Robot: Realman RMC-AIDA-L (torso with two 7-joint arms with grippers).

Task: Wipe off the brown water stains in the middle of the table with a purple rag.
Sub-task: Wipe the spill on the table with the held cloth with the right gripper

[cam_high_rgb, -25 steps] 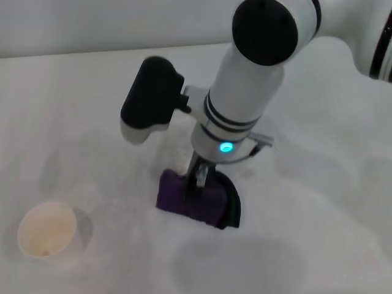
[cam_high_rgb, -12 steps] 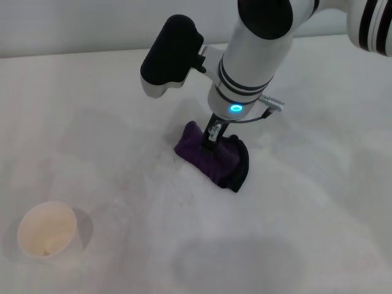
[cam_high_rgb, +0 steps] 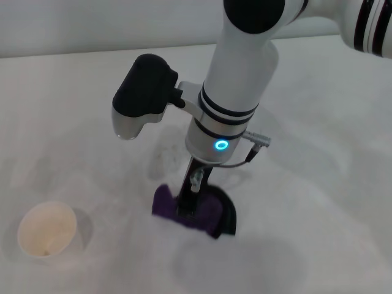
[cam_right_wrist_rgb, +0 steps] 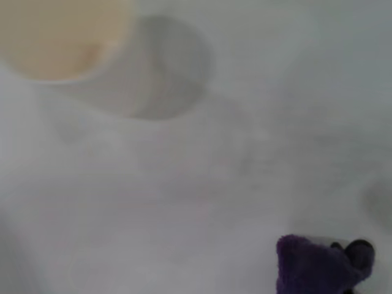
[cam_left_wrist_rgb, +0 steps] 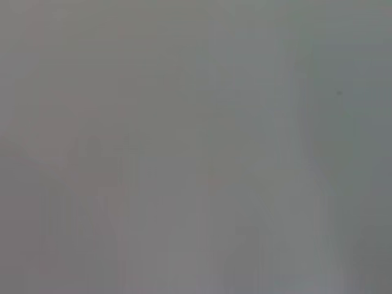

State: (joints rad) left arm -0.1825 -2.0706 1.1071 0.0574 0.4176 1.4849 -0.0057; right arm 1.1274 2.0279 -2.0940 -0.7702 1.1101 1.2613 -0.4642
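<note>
Item, nearest the robot: paper cup (cam_high_rgb: 46, 229), standing upright at the left front of the table (cam_high_rgb: 318, 233), open mouth up, well apart from the work; it is also showing as a pale rim in the right wrist view (cam_right_wrist_rgb: 58, 37). Item, mid-table: purple rag (cam_high_rgb: 187, 210), a bunched dark purple lump with a black edge, lying pressed on the tabletop; the right gripper (cam_high_rgb: 188, 205) is bearing straight down on it with fingers clamped on the cloth, wrist ring glowing blue above. Item: brown water stains, not visible anywhere; whether they are lying under the rag or are already wiped cannot be told. Item, far: white tabletop running back to a pale wall. Left gripper: not appearing in any view. Risks, as judged: the bunched rag is covering little surface and could be skipping part of the blotch; a wide stroke toward the cup could be toppling it; the cloth could be slipping from the fingers under drag.
</note>
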